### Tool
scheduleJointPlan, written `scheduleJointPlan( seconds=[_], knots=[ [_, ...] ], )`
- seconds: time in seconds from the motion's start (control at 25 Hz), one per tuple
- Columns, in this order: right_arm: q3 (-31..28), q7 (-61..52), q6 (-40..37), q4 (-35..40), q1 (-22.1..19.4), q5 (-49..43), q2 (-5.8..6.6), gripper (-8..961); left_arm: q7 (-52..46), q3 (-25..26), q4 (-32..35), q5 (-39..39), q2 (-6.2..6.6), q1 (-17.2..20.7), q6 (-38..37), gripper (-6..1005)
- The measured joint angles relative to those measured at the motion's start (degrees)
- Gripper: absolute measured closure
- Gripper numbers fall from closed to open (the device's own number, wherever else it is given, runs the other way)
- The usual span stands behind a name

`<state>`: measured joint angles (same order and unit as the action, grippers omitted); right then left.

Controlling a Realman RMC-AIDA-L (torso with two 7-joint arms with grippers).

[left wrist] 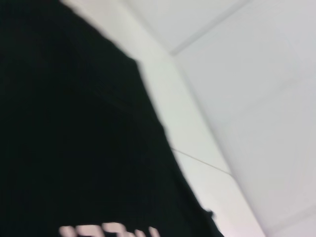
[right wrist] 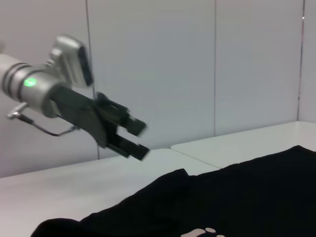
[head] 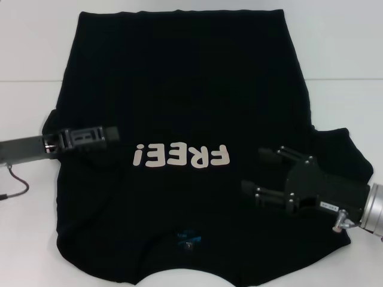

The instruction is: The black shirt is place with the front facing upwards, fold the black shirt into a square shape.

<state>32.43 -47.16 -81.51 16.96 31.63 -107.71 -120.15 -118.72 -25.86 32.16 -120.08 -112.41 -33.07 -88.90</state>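
Black shirt (head: 179, 119): spread flat, print up, collar at 6 o'clock, on white table (head: 341, 54). Right gripper (head: 263, 169): 4 o'clock, fingers parted, empty, over sleeve. Left gripper (head: 111, 133): 9 o'clock, above shirt edge, fingers slightly apart, empty.

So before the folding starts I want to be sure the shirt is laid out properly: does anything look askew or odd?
Mostly fine: the black shirt lies flat, lettering up, on the white table. Its right sleeve spreads out, while the left sleeve barely shows under the left gripper. The right gripper, fingers open, is over the other side.
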Motion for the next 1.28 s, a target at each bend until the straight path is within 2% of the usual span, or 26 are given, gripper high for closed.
scheduleJointPlan(
  seconds=[0.12, 0.24, 0.4, 0.48, 0.56, 0.68, 0.8, 0.88, 0.96, 1.08, 1.28],
  knots=[
    [-1.61, -1.93, 0.04, 0.39, -0.51, 0.47, 0.21, 88, 9.65, -0.37, 0.00, 0.14, -0.23, 0.79, -3.80, 474],
    [-3.15, -6.66, -0.60, 2.30, -1.27, 0.53, 0.53, 89, 16.28, -0.21, 0.32, 0.22, -0.69, 2.05, -4.86, 247],
    [-3.14, -21.85, -1.41, 10.56, -3.74, 0.19, 0.62, 89, 26.72, -0.45, 0.74, 0.32, -1.25, 3.94, -7.58, 134],
    [-2.66, -31.45, -1.41, 15.20, -4.71, -1.06, 1.17, 89, 34.63, -0.97, 0.37, 0.02, -1.61, 4.84, -10.09, 77],
    [-2.31, -43.63, -1.44, 21.15, -5.26, -4.73, 2.40, 89, 42.44, -1.29, 0.16, 0.06, -2.50, 6.00, -12.40, 77],
    [-2.22, -62.38, -2.70, 28.57, -4.44, -13.47, 4.97, 89, 45.56, -1.41, 0.65, 0.06, -3.52, 6.69, -12.88, 77],
    [-2.44, -78.75, -6.85, 34.18, -2.02, -23.30, 7.76, 88, 45.82, -1.86, 0.86, -0.24, -3.72, 6.71, -12.37, 77],
    [-2.73, -87.88, -9.68, 37.46, -0.04, -29.07, 9.11, 88, 45.88, -1.92, 0.87, -0.25, -3.72, 6.73, -12.33, 78],
    [-2.86, -95.14, -12.17, 41.15, 1.66, -34.54, 9.47, 90, 46.01, -1.97, 0.88, -0.25, -3.51, 6.82, -12.32, 78],
    [-2.90, -100.20, -14.26, 44.44, 4.37, -41.92, 9.16, 94, 46.17, -2.00, 0.89, -0.25, -3.35, 6.85, -12.35, 78],
    [-2.14, -101.29, -10.88, 40.97, 8.41, -50.80, 8.17, 96, 47.23, -2.06, 0.89, -0.44, -3.33, 7.31, -12.29, 78]
  ],
)
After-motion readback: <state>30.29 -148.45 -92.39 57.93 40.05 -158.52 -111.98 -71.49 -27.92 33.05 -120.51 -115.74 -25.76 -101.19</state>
